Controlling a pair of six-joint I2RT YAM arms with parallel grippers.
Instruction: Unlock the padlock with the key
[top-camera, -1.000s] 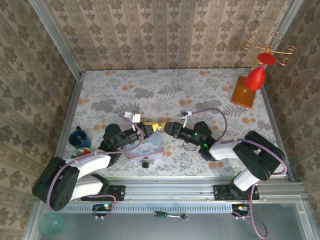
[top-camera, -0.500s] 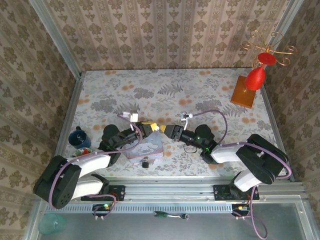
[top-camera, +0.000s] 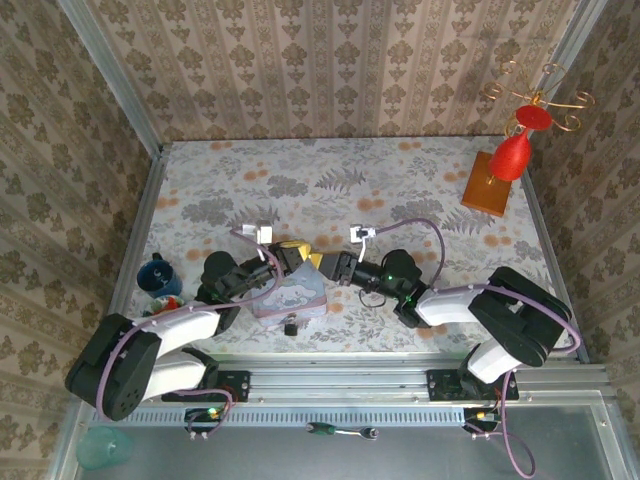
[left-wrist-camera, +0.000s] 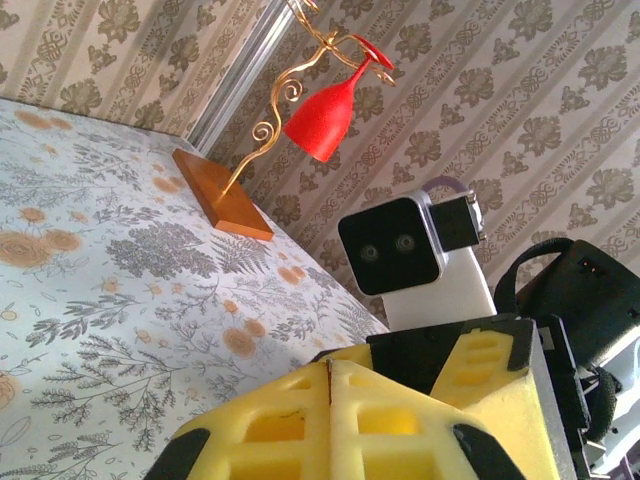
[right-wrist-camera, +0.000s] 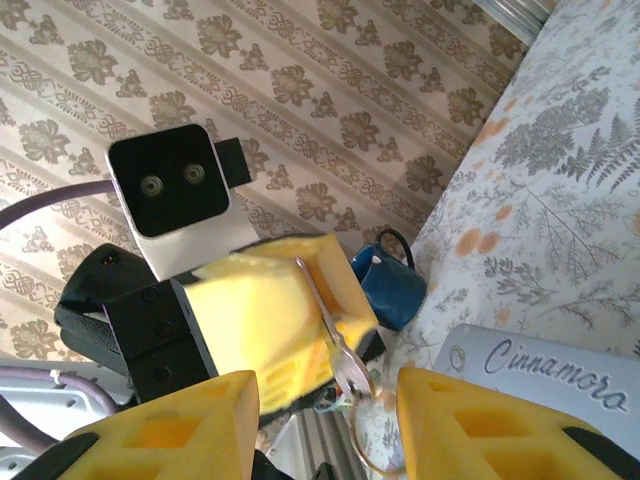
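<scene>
My left gripper (top-camera: 297, 254) hovers over the far edge of the pastel tin box (top-camera: 291, 295), shut on a thin silver key (right-wrist-camera: 338, 335). The key's blade edge shows in the seam between its yellow fingers (left-wrist-camera: 270, 430). A wire ring (right-wrist-camera: 378, 445) hangs from the key's head. My right gripper (top-camera: 323, 262) faces the left one at close range, open, with its fingers (right-wrist-camera: 165, 430) on either side of the key's head and ring without touching. The tiny dark padlock (top-camera: 290, 325) lies on the table just in front of the tin, apart from both grippers.
A blue mug (top-camera: 157, 272) stands at the left edge, also in the right wrist view as the blue mug (right-wrist-camera: 386, 287). At the far right a wooden stand (top-camera: 487, 190) carries a red glass (top-camera: 514, 150) on gold wire. Open floral tabletop lies behind the grippers.
My right gripper has slid left and closed the gap to the left gripper. The left gripper still grips the key and has barely shifted.
</scene>
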